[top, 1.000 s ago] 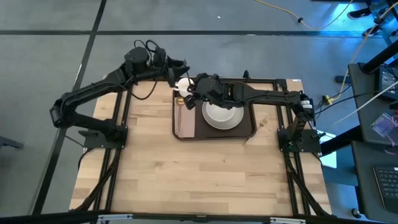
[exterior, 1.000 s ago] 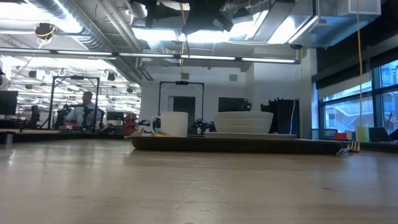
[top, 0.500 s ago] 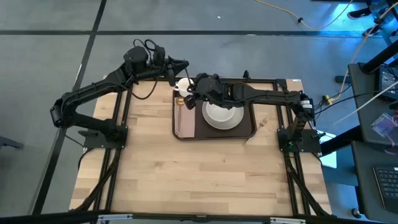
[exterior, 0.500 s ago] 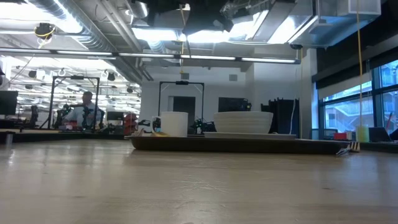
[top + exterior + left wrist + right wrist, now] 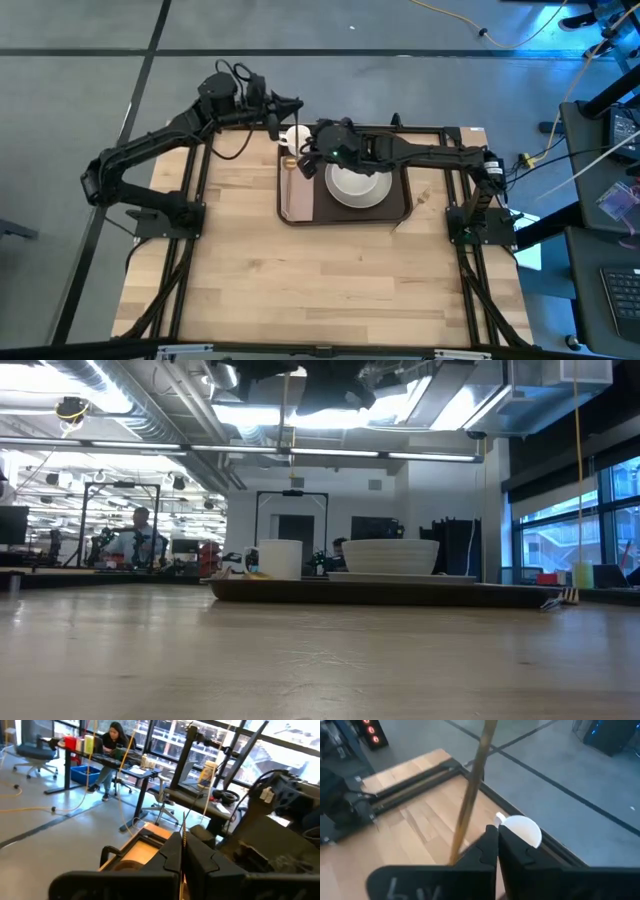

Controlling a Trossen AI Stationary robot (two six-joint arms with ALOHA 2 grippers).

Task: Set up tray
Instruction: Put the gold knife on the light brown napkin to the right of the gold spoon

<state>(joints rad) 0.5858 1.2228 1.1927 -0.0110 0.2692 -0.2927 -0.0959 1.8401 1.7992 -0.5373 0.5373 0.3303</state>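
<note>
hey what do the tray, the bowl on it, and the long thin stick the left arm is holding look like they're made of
The tray looks like dark brown plastic or stained wood, matte, with a raised rim; hard to tell which. The bowl looks like white glazed ceramic, smooth and evenly bright. The stick, shut in the left tool, looks golden: brass-toned metal or bamboo, with a soft sheen. The tabletop is pale wood, with visible planks.

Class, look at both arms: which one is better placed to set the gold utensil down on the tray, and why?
The left. The right gripper holds nothing and hangs over the tray's left part, by the napkin. The left gripper sits beyond the table's far edge, shut on the gold utensil.
</note>
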